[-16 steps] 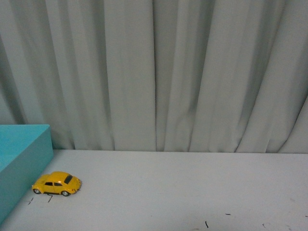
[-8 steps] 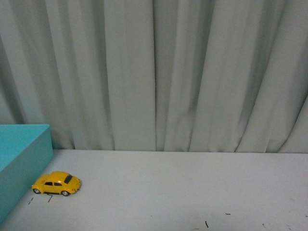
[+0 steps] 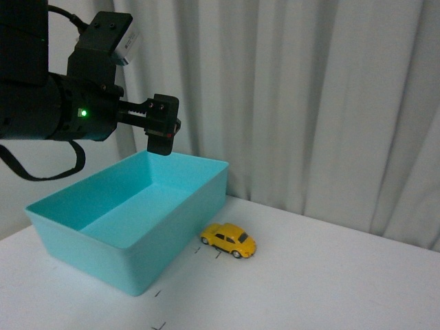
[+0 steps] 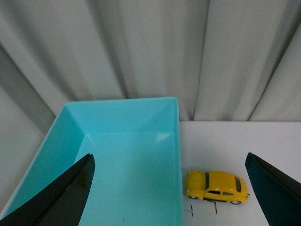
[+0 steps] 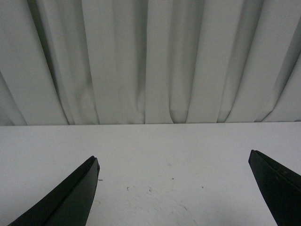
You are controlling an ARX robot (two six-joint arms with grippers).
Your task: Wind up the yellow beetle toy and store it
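Left gripper (image 3: 163, 137) hangs high over the far end of the teal bin (image 3: 89, 240), nothing in it. In the left wrist view the fingers (image 4: 70, 197) sit far apart at both frame edges, so the left gripper (image 4: 168, 157) is fully released.

The yellow beetle toy (image 3: 229, 240) is on the white table (image 3: 330, 289), upright on its wheels and outside the bin. It's just beside the bin's long wall on my right side, towards the far corner. The left wrist view shows the yellow beetle toy (image 4: 215, 187) crosswise to the teal bin (image 4: 70, 141), one end towards the wall. I can't tell whether it touches. It's well below the fingers and off to one side of the gap between them, not centred.

Short black tick marks (image 3: 218, 253) on the table right by the car.

Right gripper (image 5: 172, 157) only shows in its own wrist view. It's spread wide over bare tabletop, holding nothing, facing the grey curtain (image 5: 155, 61). It isn't in the front view.

Green LED (image 3: 83, 113) is lit on the left arm.
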